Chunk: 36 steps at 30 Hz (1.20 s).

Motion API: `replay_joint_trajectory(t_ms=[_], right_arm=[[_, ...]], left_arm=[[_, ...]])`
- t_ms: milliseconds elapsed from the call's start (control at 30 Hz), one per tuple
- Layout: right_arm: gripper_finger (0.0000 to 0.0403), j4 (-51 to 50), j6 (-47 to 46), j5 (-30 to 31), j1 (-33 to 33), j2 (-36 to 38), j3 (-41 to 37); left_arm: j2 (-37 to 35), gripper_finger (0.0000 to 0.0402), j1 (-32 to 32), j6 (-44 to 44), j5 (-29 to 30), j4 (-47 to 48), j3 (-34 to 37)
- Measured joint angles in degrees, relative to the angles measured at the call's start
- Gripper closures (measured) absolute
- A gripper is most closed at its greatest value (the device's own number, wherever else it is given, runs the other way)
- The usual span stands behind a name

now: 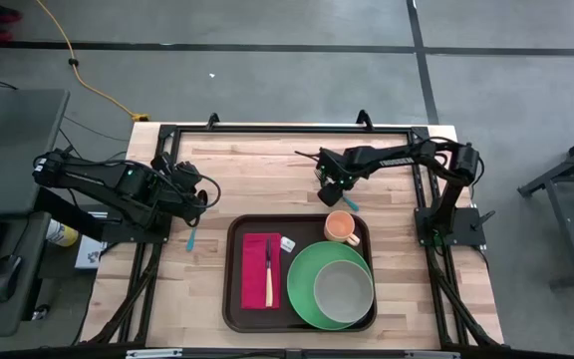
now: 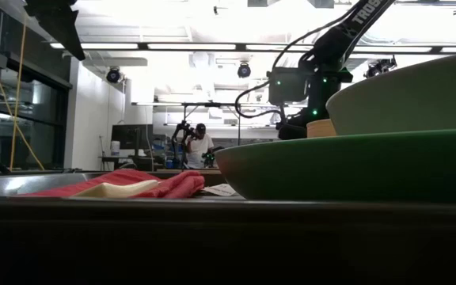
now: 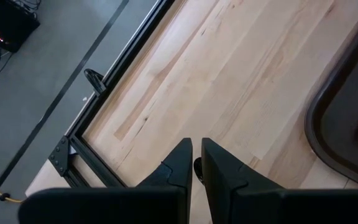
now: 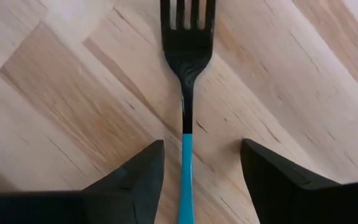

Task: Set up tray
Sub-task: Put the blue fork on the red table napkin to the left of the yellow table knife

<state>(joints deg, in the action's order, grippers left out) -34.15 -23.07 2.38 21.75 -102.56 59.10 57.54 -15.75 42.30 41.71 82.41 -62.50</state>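
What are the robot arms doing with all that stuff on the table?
They're setting up a meal tray. The brown tray already holds a red napkin with a knife on it, a green plate with a bowl, and an orange cup. The right gripper is open around the blue handle of a fork lying on the table, ready to grab it. The left gripper waits shut beside the tray.

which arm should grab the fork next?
Right. The right claw hangs open, straddling the blue handle of the fork on the table just behind the tray. The left claw is shut, over a blue-handled spoon left of the tray.
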Motion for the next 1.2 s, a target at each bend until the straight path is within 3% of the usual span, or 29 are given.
replay_joint_trajectory(t_ms=[333, 667, 867, 1100, 1200], right_arm=[[0.0232, 0.3, 2.7, -0.9, -2.1, -4.8, 0.4], [0.0245, 1.6, 0.1, -0.2, -2.7, -5.0, 0.2], [0.0297, 2.7, -2.9, -0.2, -2.7, -5.0, 0.2], [0.0386, 3.3, -3.9, -0.2, -2.7, -5.1, 0.2], [0.0397, 3.6, -4.2, -0.5, -2.7, -5.1, 0.2]], left_arm=[[0.0, 0.0334, 0.0, 0.0, 0.0, 0.0, 0.0], [0.0, 0.0334, 0.0, 0.0, 0.0, 0.0, 0.0], [0.0, 0.0334, 0.0, 0.0, 0.0, 0.0, 0.0], [0.0, 0.0334, 0.0, 0.0, 0.0, 0.0, 0.0], [0.0, 0.0334, 0.0, 0.0, 0.0, 0.0, 0.0]])
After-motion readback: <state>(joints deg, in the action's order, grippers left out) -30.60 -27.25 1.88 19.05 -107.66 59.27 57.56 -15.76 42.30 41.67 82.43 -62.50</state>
